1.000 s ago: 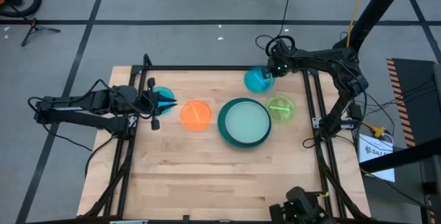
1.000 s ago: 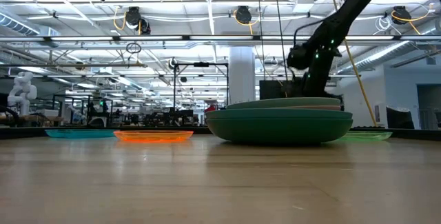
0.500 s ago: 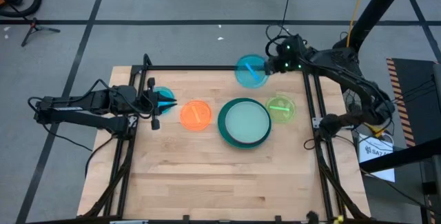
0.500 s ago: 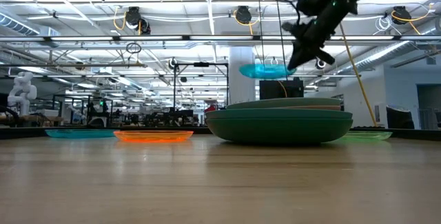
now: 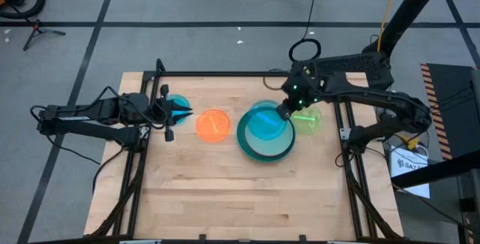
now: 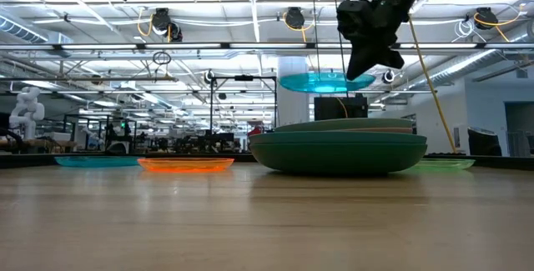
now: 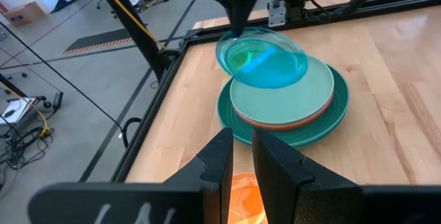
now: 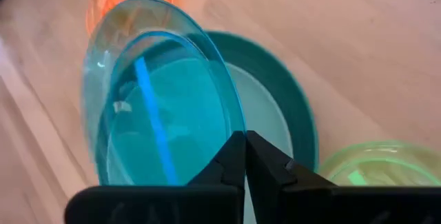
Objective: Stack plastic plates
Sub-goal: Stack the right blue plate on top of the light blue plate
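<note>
My right gripper (image 5: 285, 111) is shut on a small translucent blue plate (image 5: 264, 122) that hangs in the air above the stack (image 6: 338, 150). That stack is a large teal plate (image 5: 289, 148) with a red-orange edge (image 7: 293, 122) and a pale mint plate (image 7: 310, 93) on top. A second blue plate (image 5: 175, 103), an orange plate (image 5: 214, 125) and a lime plate (image 5: 307, 118) lie flat on the table. My left gripper (image 5: 182, 111) is slightly open and waits over the second blue plate near the table's left edge. My right gripper pinches the blue plate's rim (image 8: 234, 131) between its two fingers, on the side toward the table's right edge. The fingers (image 6: 365, 58) slant down from above and the right. The plate (image 6: 325, 82) is lifted clear and sits almost level above the stack.
A black frame rail (image 5: 225, 74) runs along the table's far edge and side rails (image 5: 346, 154) down both sides. Bare wood (image 5: 240, 191) fills the near half of the table. The room behind is full of equipment.
My right gripper has lifted the blue plate off the table near the far edge, raised it, then carried it toward the near edge and left. The plate now hangs level above the stack. The fingers stayed shut on its rim.
</note>
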Robot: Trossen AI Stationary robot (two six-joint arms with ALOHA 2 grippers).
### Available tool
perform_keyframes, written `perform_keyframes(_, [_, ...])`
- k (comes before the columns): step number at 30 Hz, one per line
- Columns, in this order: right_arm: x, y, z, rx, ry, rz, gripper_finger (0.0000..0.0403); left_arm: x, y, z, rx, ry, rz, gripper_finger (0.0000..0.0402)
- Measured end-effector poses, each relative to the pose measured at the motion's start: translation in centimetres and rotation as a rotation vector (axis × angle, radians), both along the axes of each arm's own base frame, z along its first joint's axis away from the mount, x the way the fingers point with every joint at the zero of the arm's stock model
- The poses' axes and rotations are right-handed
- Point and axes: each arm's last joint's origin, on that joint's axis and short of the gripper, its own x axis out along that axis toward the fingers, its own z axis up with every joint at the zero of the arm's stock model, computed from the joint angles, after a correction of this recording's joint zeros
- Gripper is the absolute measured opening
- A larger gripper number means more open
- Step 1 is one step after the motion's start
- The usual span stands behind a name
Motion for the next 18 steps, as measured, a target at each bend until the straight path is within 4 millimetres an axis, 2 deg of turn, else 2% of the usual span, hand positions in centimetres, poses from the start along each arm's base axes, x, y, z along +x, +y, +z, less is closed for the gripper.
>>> perform_keyframes(10, [1.0,2.6,-1.2,-0.030,0.125,-0.015,0.0000,0.1,0.0,0.0,-0.019,-0.010,0.007,0.0065])
perform_keyframes(18, [1.6,3.4,-2.0,-0.053,0.163,-0.045,0.0017,0.6,0.0,-0.2,-0.044,0.002,0.018,0.0065])
